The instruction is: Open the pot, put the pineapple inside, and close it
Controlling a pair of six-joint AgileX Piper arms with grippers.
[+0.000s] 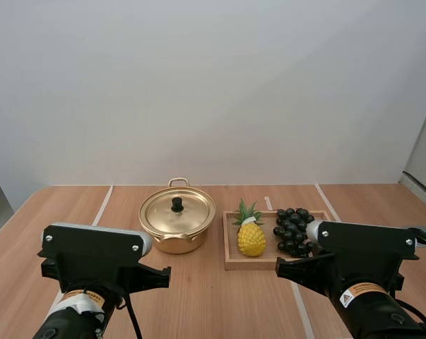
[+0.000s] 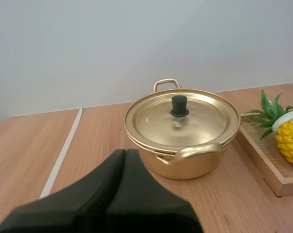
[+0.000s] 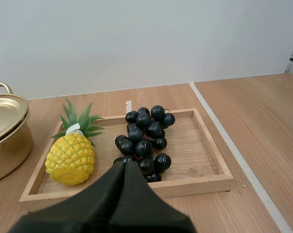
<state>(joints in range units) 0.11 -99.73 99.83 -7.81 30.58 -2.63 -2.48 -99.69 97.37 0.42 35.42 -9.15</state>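
1. Jaws: both pairs are pressed together on nothing. The left gripper (image 2: 125, 153) faces the pot (image 2: 185, 162); the right gripper (image 3: 125, 164) faces the wooden tray (image 3: 195, 187) just beside the pot.
2. Governing relation: the lid (image 2: 204, 116) sits on the pot, its black knob (image 2: 179, 106) upright at centre, straight ahead of the left gripper. That arm is nearer, so it is likely the one to lift the lid.
3. Pineapple (image 3: 71, 158): it lies in the tray's end nearest the pot, with the grapes (image 3: 146, 141) on the side away from the pot. Its long axis runs away from the arms, crown farthest.
4. Appearance: yellow scaled body, green crown, white band at the neck.
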